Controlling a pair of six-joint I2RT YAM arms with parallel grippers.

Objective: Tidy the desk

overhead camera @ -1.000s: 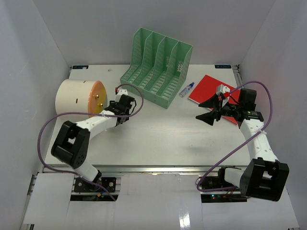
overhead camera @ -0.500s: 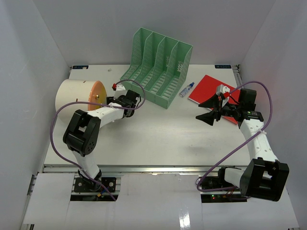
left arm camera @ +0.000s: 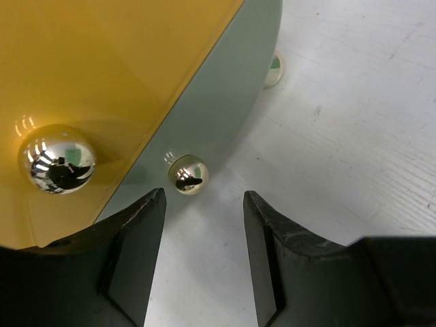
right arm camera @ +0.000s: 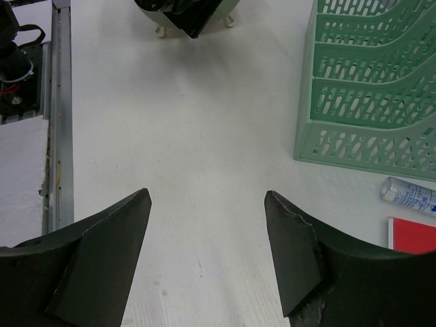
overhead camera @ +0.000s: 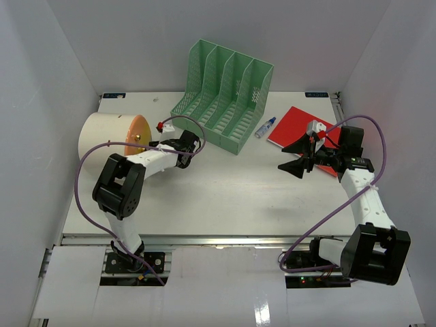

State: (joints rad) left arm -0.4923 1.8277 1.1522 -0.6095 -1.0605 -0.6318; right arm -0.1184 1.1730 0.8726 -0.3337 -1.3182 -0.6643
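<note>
Swung in closer to drum (overhead camera: 102,136) lying sideways on desk's (overhead camera: 225,197) left end, left gripper (left arm camera: 204,196) part-open, empty, just short of chrome knob (left arm camera: 189,175), nearer than wide-open right gripper (overhead camera: 298,157).

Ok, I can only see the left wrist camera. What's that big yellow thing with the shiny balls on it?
Observer: It's the orange end of a cream drum lying on its side at the left of the desk.
Operator: What's the other arm doing?
Observer: The right gripper hangs open over bare desk, holding nothing, beside a red book.
Operator: Is there somewhere to put stuff?
Observer: Yes, a green rack stands at the back, and its slots look empty.
</note>
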